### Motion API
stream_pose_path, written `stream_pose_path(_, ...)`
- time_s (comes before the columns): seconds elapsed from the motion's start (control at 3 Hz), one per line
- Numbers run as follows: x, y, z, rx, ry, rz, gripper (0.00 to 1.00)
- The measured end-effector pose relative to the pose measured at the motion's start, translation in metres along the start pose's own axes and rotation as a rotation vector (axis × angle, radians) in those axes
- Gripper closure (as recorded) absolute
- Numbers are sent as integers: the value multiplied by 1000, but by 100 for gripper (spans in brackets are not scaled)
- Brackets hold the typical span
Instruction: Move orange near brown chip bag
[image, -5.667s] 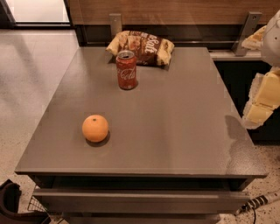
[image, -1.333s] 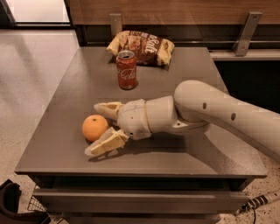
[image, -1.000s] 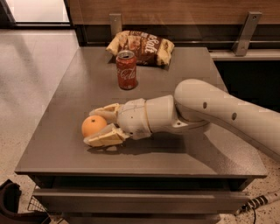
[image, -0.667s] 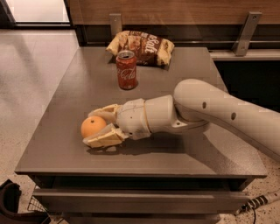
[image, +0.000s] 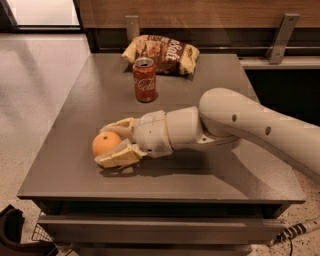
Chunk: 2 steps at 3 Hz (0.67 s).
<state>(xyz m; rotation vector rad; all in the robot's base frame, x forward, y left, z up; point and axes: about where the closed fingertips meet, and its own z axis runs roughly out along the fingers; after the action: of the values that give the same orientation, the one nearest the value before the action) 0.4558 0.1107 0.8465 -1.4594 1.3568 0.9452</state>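
The orange (image: 105, 143) sits at the front left of the grey table (image: 210, 175). My gripper (image: 107, 142) reaches in from the right and is shut on the orange, one cream finger (image: 118, 155) in front of it and the other (image: 119, 125) behind it. The orange looks slightly raised above the table, with a shadow beneath. The brown chip bag (image: 162, 54), dark brown with yellow-tan ends and white lettering, lies at the table's far edge, well beyond the orange.
A red soda can (image: 144, 80) stands upright just in front of the chip bag, between it and the orange. My white arm (image: 250, 125) crosses the table's right half. A wooden wall with metal brackets (image: 280, 37) runs behind the table.
My arm came in from the right and my fingers closed on the orange. Over the last second the orange has shifted slightly, still in the grip.
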Motion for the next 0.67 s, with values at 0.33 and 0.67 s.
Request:
stream_pose_path(0.33, -3, -19, -23, 41, -12, 27, 100)
stream_pose_path(0.67, 3, -68, -92, 175, -15, 79, 100)
